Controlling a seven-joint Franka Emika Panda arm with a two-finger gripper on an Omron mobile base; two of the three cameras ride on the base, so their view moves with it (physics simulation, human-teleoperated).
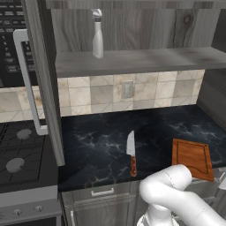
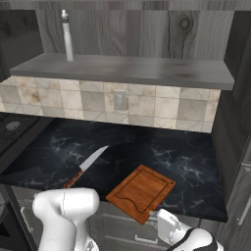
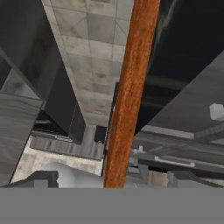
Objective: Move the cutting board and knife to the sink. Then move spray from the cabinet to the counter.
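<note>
Hand view, grainy wooden cutting board point(image 3: 131, 87) edge-on, apparently

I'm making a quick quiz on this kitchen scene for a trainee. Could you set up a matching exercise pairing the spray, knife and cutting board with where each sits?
Things:
1. spray
2. knife
3. cutting board

Places:
A. overhanging the counter's front edge
B. upright on the cabinet shelf
C. flat on the counter, blade toward the tiled wall

Pairs: 1-B, 2-C, 3-A
</note>
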